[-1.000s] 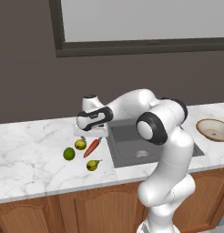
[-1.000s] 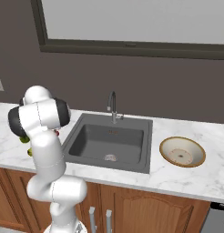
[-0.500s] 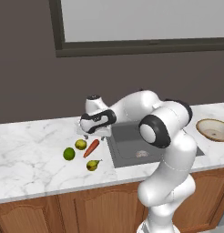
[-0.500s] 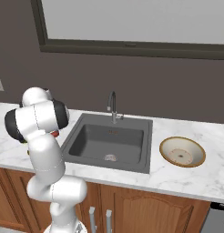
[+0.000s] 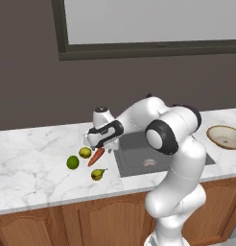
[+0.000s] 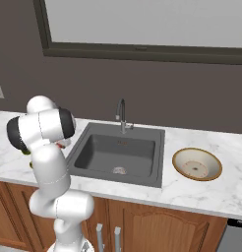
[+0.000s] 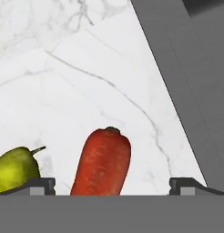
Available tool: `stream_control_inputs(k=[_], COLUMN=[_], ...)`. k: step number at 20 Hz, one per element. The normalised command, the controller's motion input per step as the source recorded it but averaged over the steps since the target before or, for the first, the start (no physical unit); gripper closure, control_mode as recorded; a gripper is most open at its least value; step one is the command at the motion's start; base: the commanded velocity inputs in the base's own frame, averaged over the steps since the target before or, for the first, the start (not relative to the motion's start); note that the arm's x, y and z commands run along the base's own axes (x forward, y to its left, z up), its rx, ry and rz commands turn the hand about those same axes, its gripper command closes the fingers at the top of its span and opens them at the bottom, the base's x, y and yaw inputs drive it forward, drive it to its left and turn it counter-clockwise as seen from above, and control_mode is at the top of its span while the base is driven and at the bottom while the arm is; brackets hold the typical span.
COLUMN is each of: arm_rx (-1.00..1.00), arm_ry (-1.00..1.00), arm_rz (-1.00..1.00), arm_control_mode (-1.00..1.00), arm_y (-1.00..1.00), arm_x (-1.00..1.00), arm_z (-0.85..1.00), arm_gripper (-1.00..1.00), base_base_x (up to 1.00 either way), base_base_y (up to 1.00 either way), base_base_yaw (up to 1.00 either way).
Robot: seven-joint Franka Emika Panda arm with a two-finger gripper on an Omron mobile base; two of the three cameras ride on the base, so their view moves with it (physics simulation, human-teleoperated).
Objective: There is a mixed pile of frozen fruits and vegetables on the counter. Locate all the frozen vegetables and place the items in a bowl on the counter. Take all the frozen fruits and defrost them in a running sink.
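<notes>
Here the fingers (image 7: 112, 184) stand wide apart, holding nothing, poised just above the carrot (image 7: 103, 163), its thick end lying between them. The pear (image 7: 16, 169) lies just beside it on the desk (image 5: 33, 158), with the bright green ball (image 5: 72, 162) and the yellow-green ball (image 5: 85, 152) nearby. Farther off, the sink (image 6: 118, 152) and the bowl (image 6: 196, 164) look empty, so by my judgement nothing is sorted yet.

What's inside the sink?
The sink holds a round metal drain and nothing else that shows. Its near-left corner is in plain view, and that bit is empty.
</notes>
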Motion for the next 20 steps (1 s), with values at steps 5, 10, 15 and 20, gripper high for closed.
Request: stream_control_inputs(k=[5, 10, 15, 20], arm_rx=[0.00, 0.00, 0.00, 0.00], arm_ry=[0.02, 0.00, 0.00, 0.00], arm_rz=[-0.04, -0.02, -0.03, -0.03], arm_control_mode=[-1.00, -1.00, -1.00, -1.00], arm_y=[0.09, 0.11, 0.00, 0.00], arm_x=[0.27, 0.10, -0.04, -0.02], arm_z=[-0.03, -0.07, -0.26, -0.21], arm_gripper=[-1.00, -1.00, -1.00, -1.00], base_base_x=[0.00, 0.00, 0.00, 0.00], base_base_y=[0.00, 0.00, 0.00, 0.00], base_base_yaw=[0.00, 0.00, 0.00, 0.00])
